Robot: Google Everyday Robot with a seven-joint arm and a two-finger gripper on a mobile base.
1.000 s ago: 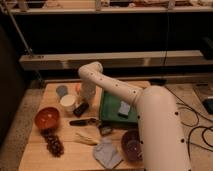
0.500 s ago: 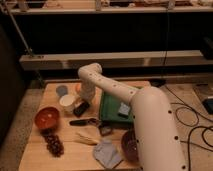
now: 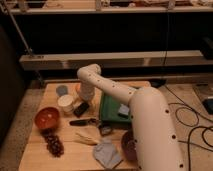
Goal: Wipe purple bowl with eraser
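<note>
Your hand [image 3: 84, 96] sits over the eraser [image 3: 81, 108]; how far it's spread you cannot tell; position barely changed since earlier

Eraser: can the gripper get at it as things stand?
Probably yes. The gripper sits right beside the eraser, which lies uncovered on the table between the white cup and the green tray. The cup is close, so clearance looks tight.
</note>
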